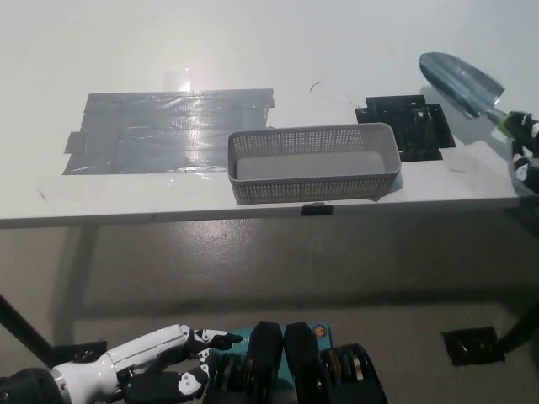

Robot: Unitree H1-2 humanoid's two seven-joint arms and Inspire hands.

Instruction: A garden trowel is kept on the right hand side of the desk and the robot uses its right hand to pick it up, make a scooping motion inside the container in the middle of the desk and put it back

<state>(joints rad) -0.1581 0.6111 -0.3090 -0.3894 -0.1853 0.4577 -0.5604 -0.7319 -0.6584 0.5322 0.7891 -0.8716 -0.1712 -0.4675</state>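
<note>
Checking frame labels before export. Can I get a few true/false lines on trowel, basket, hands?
1. The right hand grips the trowel. True.
2. The trowel's blade is inside the basket. False: it is off to the basket's right, past the black patch.
3. The basket shows nothing inside. True.
4. The left hand rests on the desk. False: it hangs open at lower left, below the desk's edge.

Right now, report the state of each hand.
Left hand: open, holding nothing, low at the lower left.
Right hand: shut on the trowel, at the right edge.
</note>
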